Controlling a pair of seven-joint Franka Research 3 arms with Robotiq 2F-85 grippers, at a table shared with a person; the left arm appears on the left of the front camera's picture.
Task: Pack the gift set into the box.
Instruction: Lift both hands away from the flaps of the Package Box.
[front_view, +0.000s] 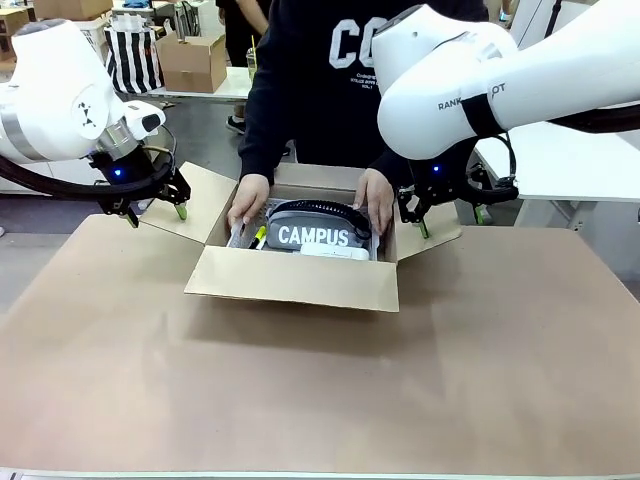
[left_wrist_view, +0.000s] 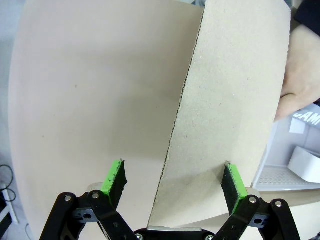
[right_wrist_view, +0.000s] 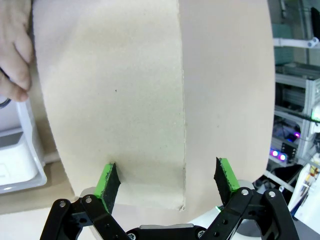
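The left pincer (front_view: 157, 214) and the right pincer (front_view: 452, 222) both hang open, each over a side flap of the box (front_view: 300, 282). A person's hands (front_view: 376, 196) hold the gift set (front_view: 312, 236) inside it.

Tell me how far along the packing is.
Done: the gift set lies inside the box. In hand: the person's hands rest on it, and the left end effector and right end effector are open at the side flaps. Left: all flaps stand open, none folded shut.
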